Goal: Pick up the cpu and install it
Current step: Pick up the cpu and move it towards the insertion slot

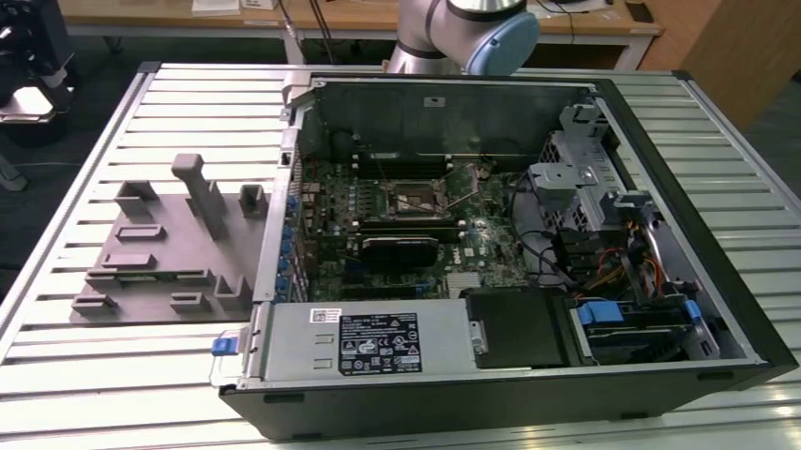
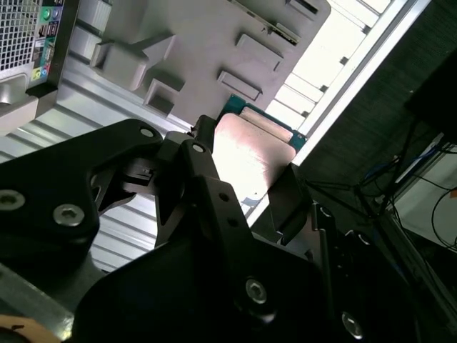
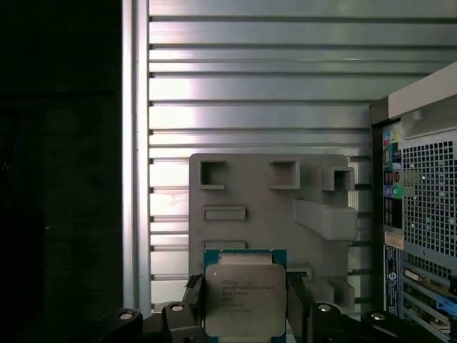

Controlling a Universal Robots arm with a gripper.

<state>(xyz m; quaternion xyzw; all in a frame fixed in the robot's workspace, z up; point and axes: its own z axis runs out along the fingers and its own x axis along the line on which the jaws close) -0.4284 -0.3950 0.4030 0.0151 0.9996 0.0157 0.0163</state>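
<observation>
Cpu (image 3: 245,299) gripped at both edges by the claw (image 3: 246,311); exterior view shows the motherboard socket (image 1: 414,199).

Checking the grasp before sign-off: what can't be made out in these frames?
- cpu underside: faces away from the camera in both wrist views.
- cpu side edges: covered by the pincer clamped on them; one further edge is cut off by the picture edge in the first wrist view.
- arm: cut off by the exterior view's top edge.
- socket: too small in the exterior view to tell its latch state.
</observation>
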